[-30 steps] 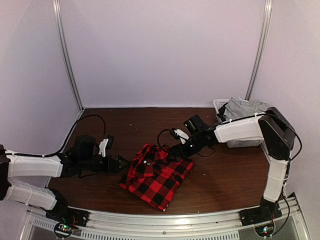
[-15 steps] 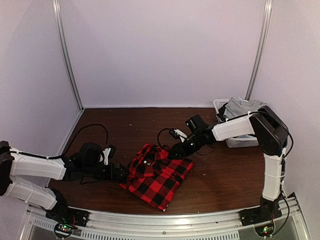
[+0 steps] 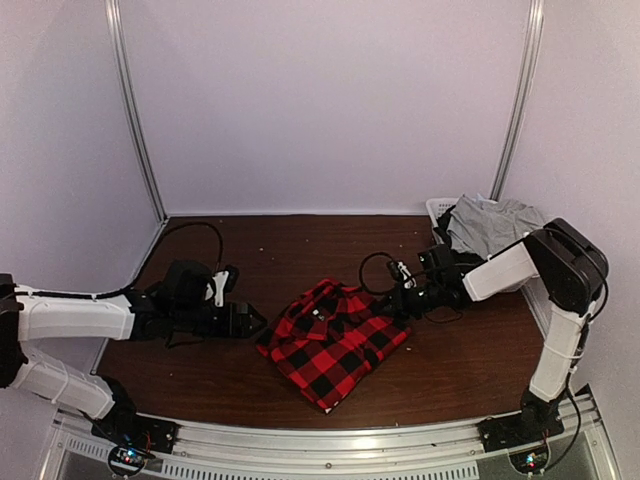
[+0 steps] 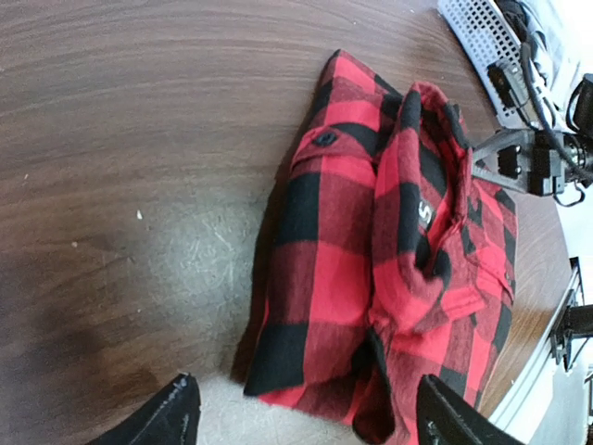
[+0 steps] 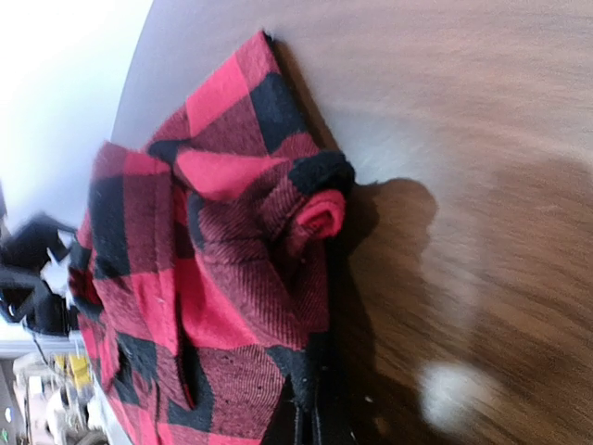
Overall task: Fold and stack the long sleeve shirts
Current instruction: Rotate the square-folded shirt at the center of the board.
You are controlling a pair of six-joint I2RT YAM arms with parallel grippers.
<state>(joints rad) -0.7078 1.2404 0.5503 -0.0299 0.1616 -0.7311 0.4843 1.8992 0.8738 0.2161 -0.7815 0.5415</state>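
Observation:
A folded red-and-black check long sleeve shirt (image 3: 335,340) lies in the middle of the brown table (image 3: 300,250). My right gripper (image 3: 397,308) lies low at the shirt's right edge and is shut on the fabric; in the right wrist view the shirt (image 5: 213,269) bunches up just ahead of the closed jaws of that gripper (image 5: 320,431). My left gripper (image 3: 255,322) is open just left of the shirt and apart from it. In the left wrist view the shirt (image 4: 389,241) lies ahead of that gripper (image 4: 306,408), between its spread fingertips (image 4: 176,413).
A white mesh basket (image 3: 440,210) with a grey garment (image 3: 490,218) stands at the table's back right corner, also seen as the basket (image 4: 473,28) in the left wrist view. Black cables run along both arms. White walls enclose the table.
The right gripper went from open to shut on the shirt's right edge and drew back to the right, dragging the shirt with it. The left gripper stayed open, left of the shirt.

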